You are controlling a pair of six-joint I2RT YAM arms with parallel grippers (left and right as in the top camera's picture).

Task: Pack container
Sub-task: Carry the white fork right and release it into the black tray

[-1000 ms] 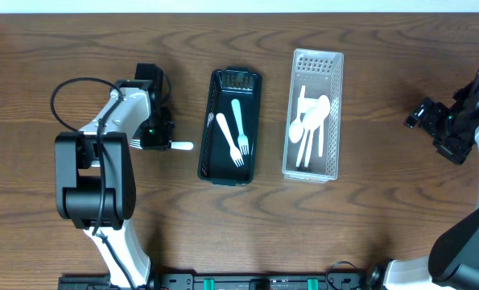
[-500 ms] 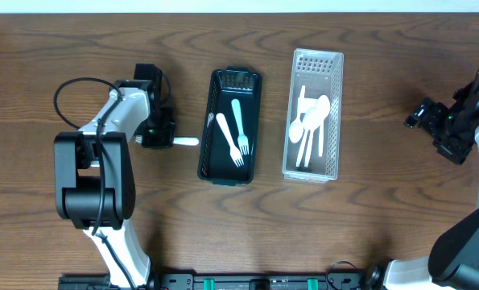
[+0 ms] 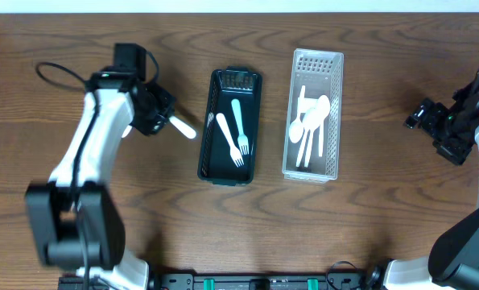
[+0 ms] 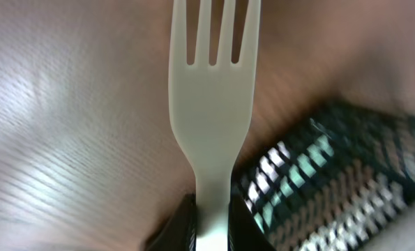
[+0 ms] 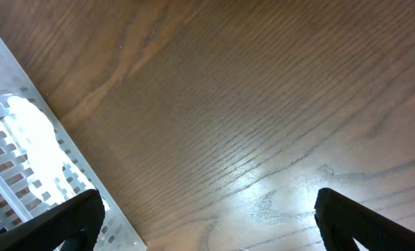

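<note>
Fork (image 3: 183, 127) pinched tight in my left gripper (image 3: 163, 119) just swung up toward the black tray (image 3: 204, 153), ready to drop in; my right gripper (image 5: 207, 219) sits open, empty.

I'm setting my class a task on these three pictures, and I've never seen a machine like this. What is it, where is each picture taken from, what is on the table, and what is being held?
It is a robot with two arms at a wooden table. One picture looks down from above. The other two come from small cameras, one on each wrist. The left hand is shut on a white plastic fork, close to a black tray. The tray holds a second white fork and a teal fork. A clear basket holds white spoons. The right hand is open and empty, off to the side.
</note>
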